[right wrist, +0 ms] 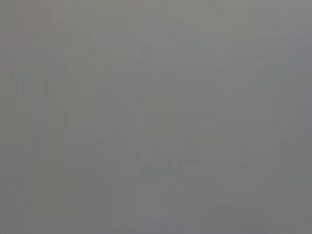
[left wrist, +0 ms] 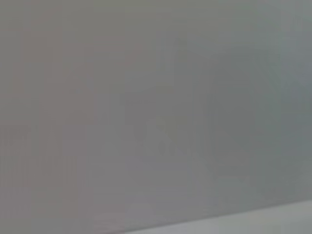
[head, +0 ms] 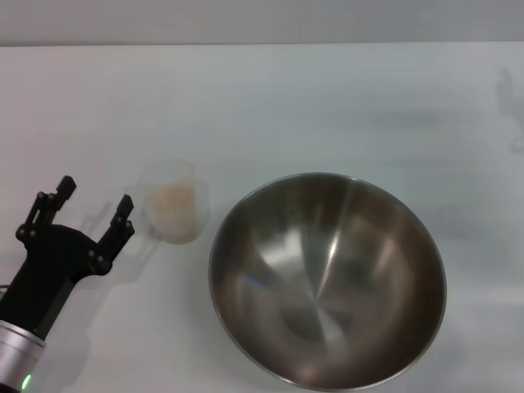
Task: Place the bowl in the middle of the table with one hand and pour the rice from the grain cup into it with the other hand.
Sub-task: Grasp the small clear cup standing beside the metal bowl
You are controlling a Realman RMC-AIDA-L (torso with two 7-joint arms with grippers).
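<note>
In the head view a large steel bowl [head: 327, 278] rests on the white table [head: 270, 106], a little right of centre and near the front edge; its inside holds nothing. To its left stands the clear grain cup [head: 173, 203], upright, with pale rice [head: 172, 199] in it. My left gripper [head: 94, 201] is open just left of the cup, one black finger close to the cup's side, nothing held between the fingers. The right gripper is out of view. Both wrist views show a plain grey surface, the left one also a white strip at the bottom right.
The table's far edge [head: 262, 44] runs across the top of the head view. The black left arm [head: 37, 286] comes in from the lower left corner.
</note>
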